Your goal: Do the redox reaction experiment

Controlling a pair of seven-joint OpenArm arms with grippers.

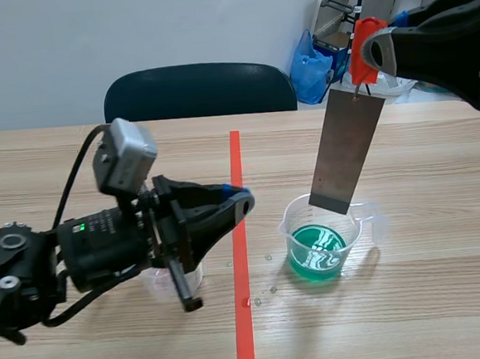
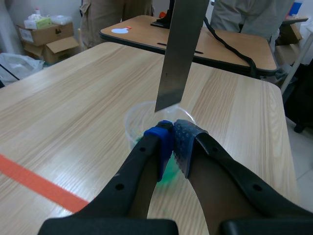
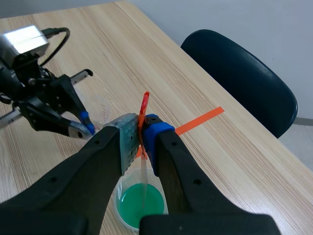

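Note:
A clear beaker of green liquid stands on the wooden table just right of the tape line. A grey metal plate hangs upright over it from an orange clip, its lower edge at about rim height and above the liquid. My right gripper is shut on the clip, with the beaker straight below it. My left gripper is shut on nothing, raised and left of the beaker. In the left wrist view its fingertips meet right before the beaker and plate.
A small clear cup stands under the left arm, also in the right wrist view as the cup. Water drops lie left of the beaker. A dark chair and a blue bag sit beyond the far table edge.

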